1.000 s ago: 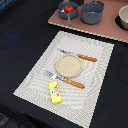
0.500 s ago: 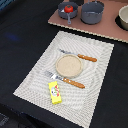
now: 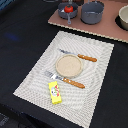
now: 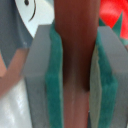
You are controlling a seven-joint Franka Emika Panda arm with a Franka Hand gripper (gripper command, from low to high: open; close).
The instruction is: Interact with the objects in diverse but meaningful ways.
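Note:
In the wrist view my gripper (image 4: 75, 70) is shut on a dark brown stick (image 4: 75, 30), which stands between the green pads (image 4: 52, 85). A red tomato-like ball (image 4: 112, 20) shows just behind the fingers. In the exterior view the red ball (image 3: 67, 8) sits in a small grey pot (image 3: 68, 13) at the back, and my gripper is out of that frame. A yellow packet with red print (image 3: 55, 92) lies on the striped placemat (image 3: 35, 75) near its front edge. A white piece is partly in view behind the left finger in the wrist view.
A round tan plate (image 3: 67, 64) sits mid-mat between a wooden-handled knife (image 3: 80, 56) and a fork (image 3: 67, 80). A larger grey pot (image 3: 92, 12) and a pale bowl (image 3: 123, 17) stand on the pinkish board (image 3: 90, 27) at the back. The table is black.

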